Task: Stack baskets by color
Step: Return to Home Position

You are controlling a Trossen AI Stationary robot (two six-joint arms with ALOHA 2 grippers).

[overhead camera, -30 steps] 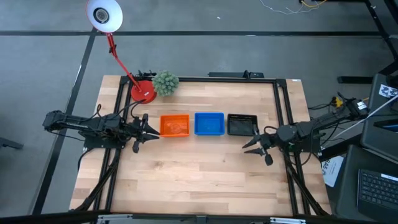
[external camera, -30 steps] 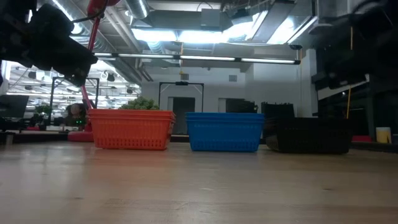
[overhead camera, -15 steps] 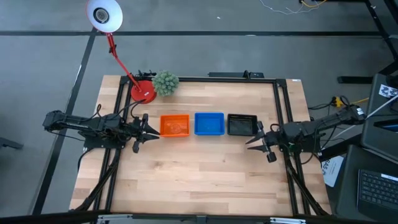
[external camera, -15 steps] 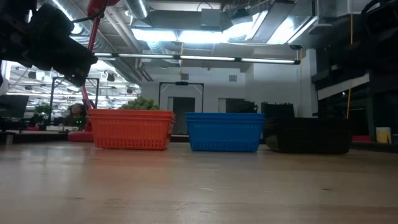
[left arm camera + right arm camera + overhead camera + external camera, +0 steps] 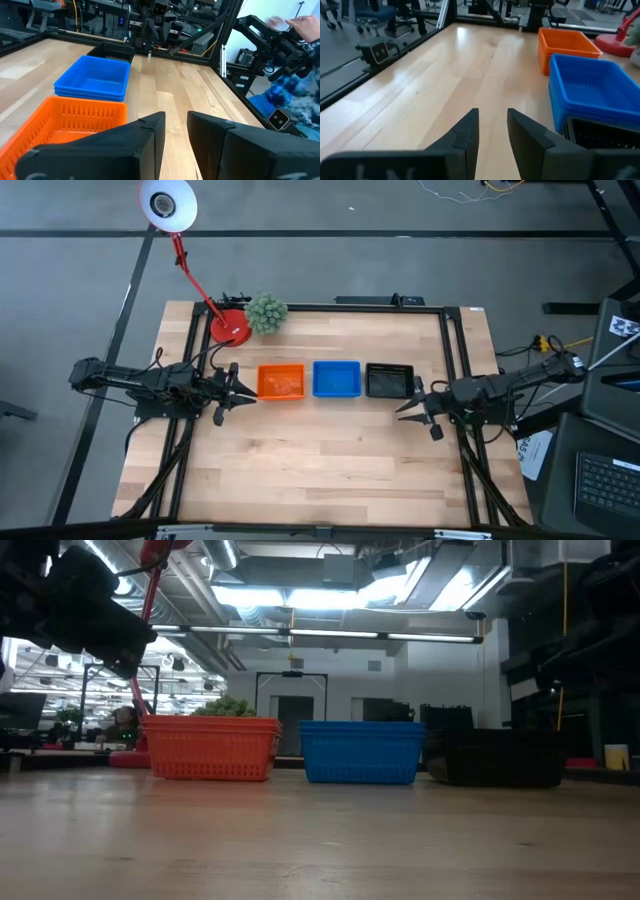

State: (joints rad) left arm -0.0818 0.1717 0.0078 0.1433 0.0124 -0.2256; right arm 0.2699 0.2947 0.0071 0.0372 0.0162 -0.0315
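Note:
Three basket stacks stand in a row on their bottoms across the middle of the wooden table: orange (image 5: 281, 381), blue (image 5: 336, 379) and black (image 5: 389, 381). The low view shows the same orange (image 5: 212, 747), blue (image 5: 362, 751) and black (image 5: 500, 757) row. My left gripper (image 5: 235, 389) hovers just left of the orange stack (image 5: 70, 120), pointing level along the row, open with nothing between its fingers (image 5: 176, 130). My right gripper (image 5: 403, 408) hovers at the near right corner of the black stack (image 5: 605, 135), open and empty (image 5: 492, 130).
A red lamp base (image 5: 230, 327) and a fuzzy green ball plant (image 5: 266, 312) stand at the far left of the table. Black frame rails (image 5: 455, 360) run along the table's sides. Bare wood (image 5: 320, 460) lies in front of the baskets. A person's hand (image 5: 305, 22) shows beyond the table.
My right gripper has drawn back a little toward the table's right edge and sunk slightly, staying open. The baskets and my left gripper have kept still.

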